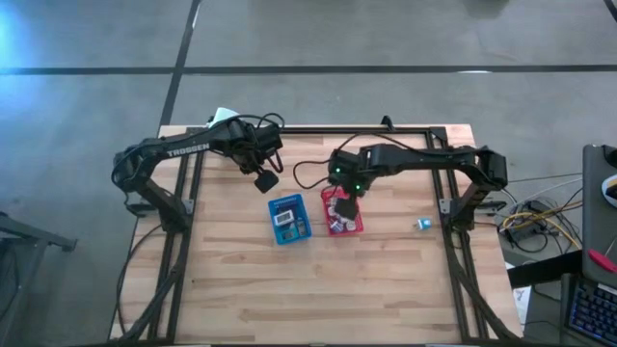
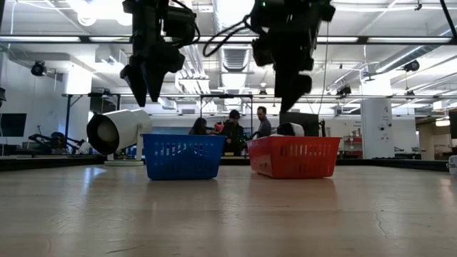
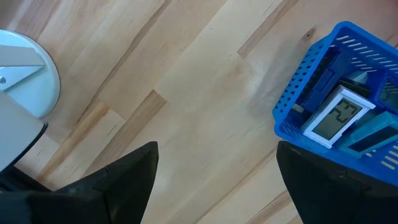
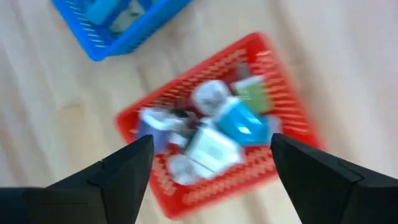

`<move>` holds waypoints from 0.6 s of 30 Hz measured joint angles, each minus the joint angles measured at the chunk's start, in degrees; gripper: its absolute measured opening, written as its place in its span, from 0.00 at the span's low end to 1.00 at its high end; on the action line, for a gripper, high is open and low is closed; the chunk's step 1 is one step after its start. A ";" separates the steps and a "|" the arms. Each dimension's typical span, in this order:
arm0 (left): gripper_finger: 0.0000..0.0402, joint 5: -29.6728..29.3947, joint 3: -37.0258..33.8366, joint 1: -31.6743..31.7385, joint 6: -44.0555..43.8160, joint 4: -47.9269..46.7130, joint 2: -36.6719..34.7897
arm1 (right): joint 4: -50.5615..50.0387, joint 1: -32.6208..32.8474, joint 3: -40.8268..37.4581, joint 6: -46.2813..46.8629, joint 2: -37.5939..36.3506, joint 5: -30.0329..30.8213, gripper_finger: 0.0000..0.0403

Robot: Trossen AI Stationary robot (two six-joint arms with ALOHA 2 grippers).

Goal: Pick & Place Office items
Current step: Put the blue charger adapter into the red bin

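Bench (image 1: 386,280) carries two baskets side by side: blue basket (image 1: 288,220) with flat office items (image 3: 339,115), red basket (image 1: 344,214) with small mixed items. Right hand (image 4: 208,165) hangs released above the red basket; left hand (image 3: 214,168) hangs released near the blue one. One teal piece (image 1: 423,225) lies apart.
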 joint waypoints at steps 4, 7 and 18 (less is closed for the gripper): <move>0.83 0.00 -0.02 0.00 1.12 0.00 0.00 | -7.64 -0.07 6.07 -4.34 -0.69 8.48 0.76; 0.83 0.00 -0.04 0.00 2.17 0.02 0.00 | -12.56 -0.91 9.57 -6.46 -1.71 13.54 0.75; 0.83 0.44 -0.04 -0.09 7.89 4.13 0.00 | -23.00 -4.63 7.28 -1.30 -7.85 17.41 0.67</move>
